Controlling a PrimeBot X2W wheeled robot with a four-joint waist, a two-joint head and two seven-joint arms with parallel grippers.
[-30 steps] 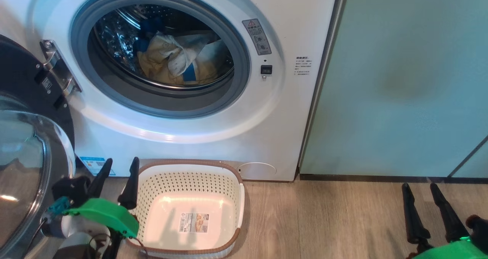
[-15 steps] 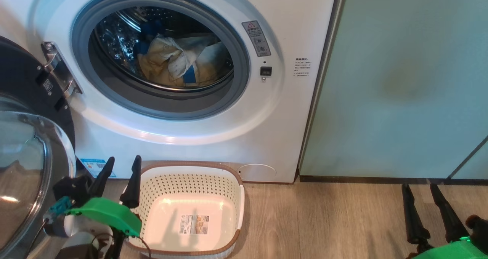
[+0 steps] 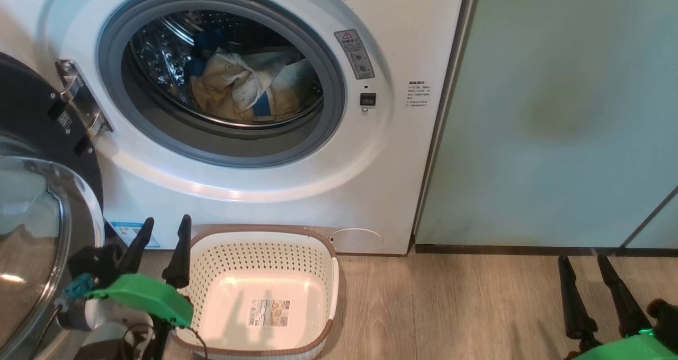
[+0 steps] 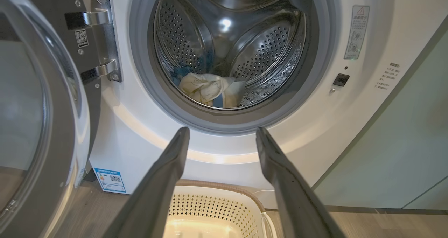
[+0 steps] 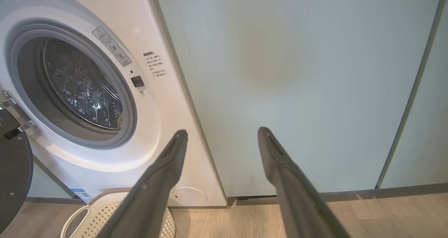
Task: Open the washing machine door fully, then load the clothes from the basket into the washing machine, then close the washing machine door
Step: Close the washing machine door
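On the floor (image 3: 450, 307) in the head view, just in front of the washing machine (image 3: 296, 201), stands the basket (image 3: 265, 228). It holds only a label (image 3: 269, 312) on its bottom, the print too small to read. The clothes (image 3: 238, 92), pale yellow with blue patches, lie heaped in the steel drum (image 3: 159, 58). The washing machine door (image 3: 32, 116) stands swung open at the left. Right of the opening is a grey warning sticker (image 3: 354, 54) with a red triangle, and further right a block of small print (image 3: 418, 94) that I cannot read. A blue sticker (image 3: 130, 232) sits low on the front at the left. The left claw (image 3: 166, 221) is spread and grips nothing, between the door and the basket's left rim. The right claw (image 3: 581, 259) is spread too, also gripping nothing, well to the right before a pale green cabinet (image 3: 556, 111).

In the left wrist view, the spread fingers point at the machine's front below the opening. The clothes lie at the drum's bottom, and the basket's far rim shows beneath. A QR code tag (image 4: 81, 38) sits beside the door's steel hinge (image 4: 105, 35), and the blue sticker carries another QR code.

In the right wrist view, the fingers stand apart, facing the cabinet. The basket's rim shows at the lower left.
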